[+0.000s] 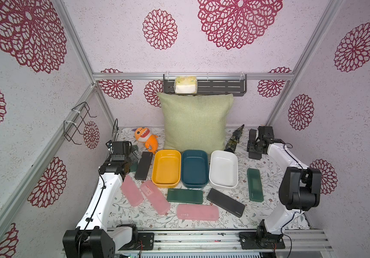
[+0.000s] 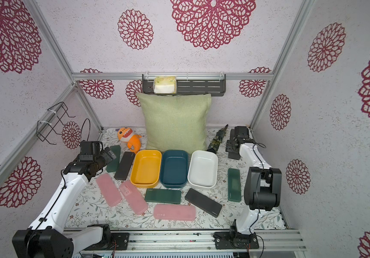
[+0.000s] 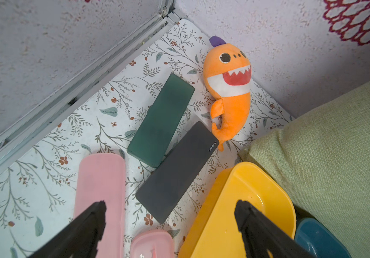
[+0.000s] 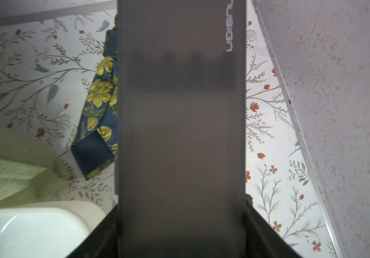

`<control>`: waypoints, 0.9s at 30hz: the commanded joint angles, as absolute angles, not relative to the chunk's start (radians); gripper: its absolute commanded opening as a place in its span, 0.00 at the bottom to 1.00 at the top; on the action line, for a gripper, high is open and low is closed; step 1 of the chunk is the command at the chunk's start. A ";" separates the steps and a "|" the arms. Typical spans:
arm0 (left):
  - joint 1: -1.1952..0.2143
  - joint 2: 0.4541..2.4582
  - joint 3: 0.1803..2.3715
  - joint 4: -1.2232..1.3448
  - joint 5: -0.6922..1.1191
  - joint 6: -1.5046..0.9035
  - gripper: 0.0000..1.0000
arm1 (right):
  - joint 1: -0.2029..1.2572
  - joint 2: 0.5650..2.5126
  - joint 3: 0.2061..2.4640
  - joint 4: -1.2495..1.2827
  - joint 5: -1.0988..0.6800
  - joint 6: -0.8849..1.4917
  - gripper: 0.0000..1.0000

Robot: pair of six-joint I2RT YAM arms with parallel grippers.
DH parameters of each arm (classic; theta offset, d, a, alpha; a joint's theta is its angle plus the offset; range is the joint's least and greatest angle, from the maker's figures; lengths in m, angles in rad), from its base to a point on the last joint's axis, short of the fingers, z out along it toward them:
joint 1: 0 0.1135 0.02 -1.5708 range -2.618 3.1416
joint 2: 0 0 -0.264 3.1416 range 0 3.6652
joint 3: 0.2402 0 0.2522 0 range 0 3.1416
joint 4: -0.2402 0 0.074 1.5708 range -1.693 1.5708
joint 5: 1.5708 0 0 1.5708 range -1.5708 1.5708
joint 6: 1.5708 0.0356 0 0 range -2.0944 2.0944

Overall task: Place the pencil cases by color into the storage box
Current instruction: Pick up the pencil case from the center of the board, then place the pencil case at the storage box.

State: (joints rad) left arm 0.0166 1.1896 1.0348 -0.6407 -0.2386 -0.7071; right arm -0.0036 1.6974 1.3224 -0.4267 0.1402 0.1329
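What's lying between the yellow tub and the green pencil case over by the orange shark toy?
A black pencil case lies between the green pencil case and the yellow tub, shown in a top view and the left wrist view.

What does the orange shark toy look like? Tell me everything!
The shark is a plush, orange, with a white band around a red mouth, white teeth, a black eye and a purple fin on its head. It lies on the flowered mat by the back wall, near the green cushion, tail by a black case.
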 commanded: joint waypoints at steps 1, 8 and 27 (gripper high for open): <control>0.014 1.186 1.029 -0.617 -0.208 -0.706 0.97 | 0.075 1.603 1.249 -0.413 0.158 0.233 0.00; 0.014 1.188 1.030 -0.621 -0.189 -0.704 0.97 | 0.234 1.467 1.147 -0.435 0.211 0.405 0.00; 0.014 1.248 1.040 -0.592 -0.109 -0.703 0.97 | 0.438 1.482 1.017 -0.383 0.294 0.664 0.00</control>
